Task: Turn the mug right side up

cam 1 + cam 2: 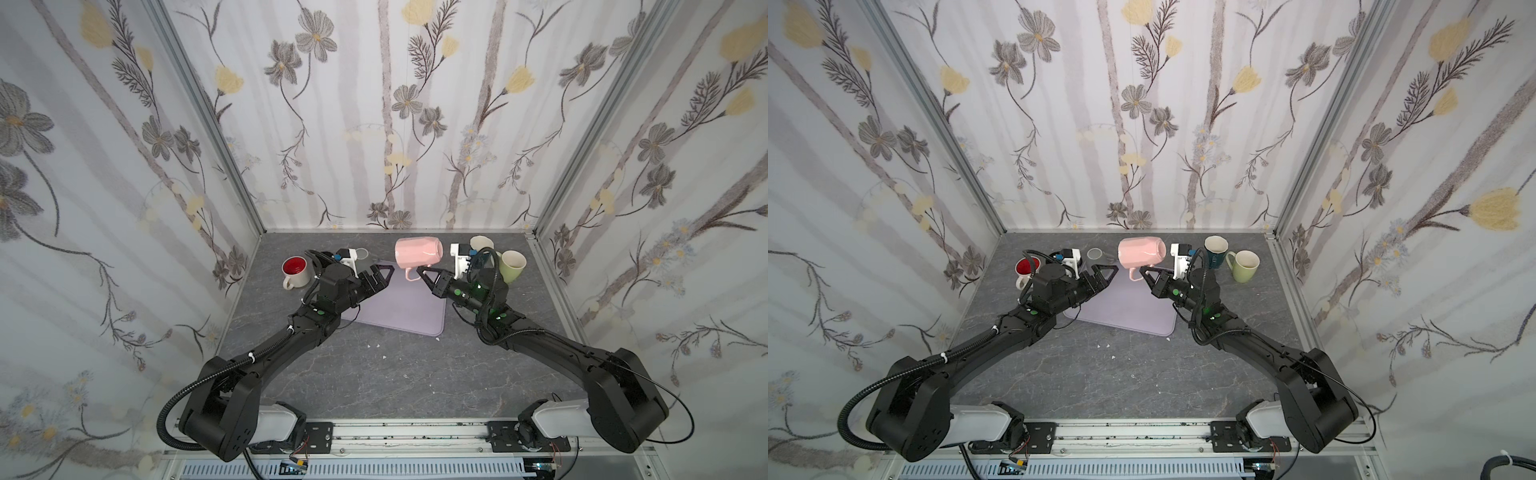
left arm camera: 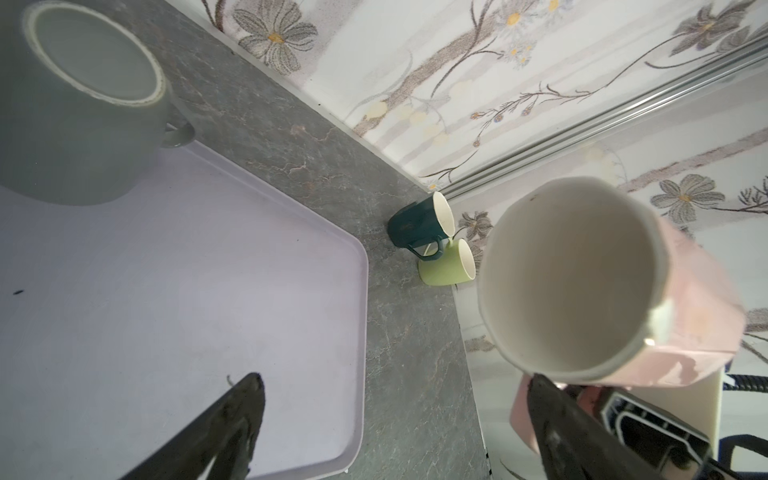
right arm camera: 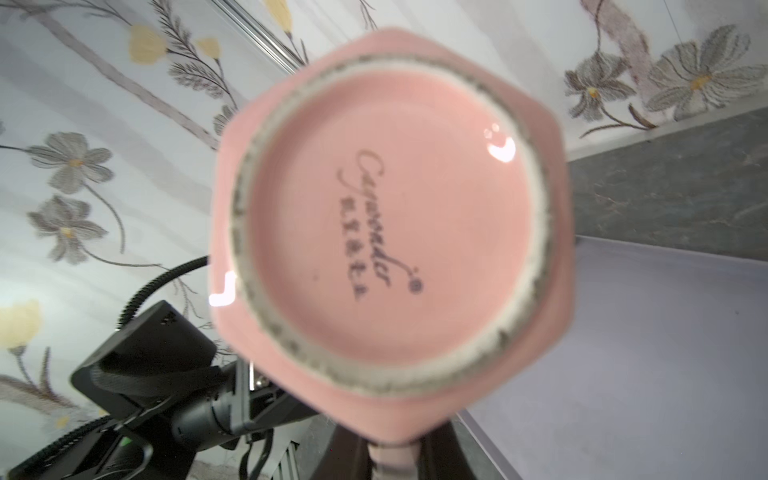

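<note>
Right gripper (image 1: 419,274) is clamped on the handle of the pink mug (image 1: 417,251), which hangs sideways over the far edge of the lavender tray (image 1: 399,316). Left gripper (image 1: 383,271) gapes wide beside it, empty. Upside-down grey mug (image 1: 362,252) just behind; teal mug (image 1: 1213,258) and green mug (image 1: 1244,268) crowd the right arm.

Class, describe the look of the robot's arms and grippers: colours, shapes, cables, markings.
Black left arm and right arm, white base links. A ribbed black hose with white ties follows the left. Green dots near the wrists. The left gripper and right gripper have black triangular fingers.
</note>
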Robot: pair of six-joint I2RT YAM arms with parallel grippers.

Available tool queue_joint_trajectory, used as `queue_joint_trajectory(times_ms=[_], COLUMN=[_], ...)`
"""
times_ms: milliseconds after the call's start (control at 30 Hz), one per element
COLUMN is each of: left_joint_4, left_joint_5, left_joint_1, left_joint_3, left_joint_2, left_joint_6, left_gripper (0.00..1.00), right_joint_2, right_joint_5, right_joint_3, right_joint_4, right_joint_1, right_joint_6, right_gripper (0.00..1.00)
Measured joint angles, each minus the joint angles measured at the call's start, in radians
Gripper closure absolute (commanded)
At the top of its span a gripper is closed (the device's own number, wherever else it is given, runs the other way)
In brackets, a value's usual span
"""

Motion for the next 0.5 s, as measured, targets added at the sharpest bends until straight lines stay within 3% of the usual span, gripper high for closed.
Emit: queue_joint_trajectory(times_ms=[500], left_joint_4=[0.094], left_joint_5=[-0.016], left_joint_1=[-0.101], left_joint_3=[0.021], left_joint_2=[-0.096], left_joint_6=[0.023], left_gripper=[0.01], right_joint_2=[-0.121], right_joint_5=[-0.011], right_joint_3=[-0.122], right_joint_4=[0.253], right_joint_1=[0.036], right_joint_6=[0.053], right_gripper=[1.00])
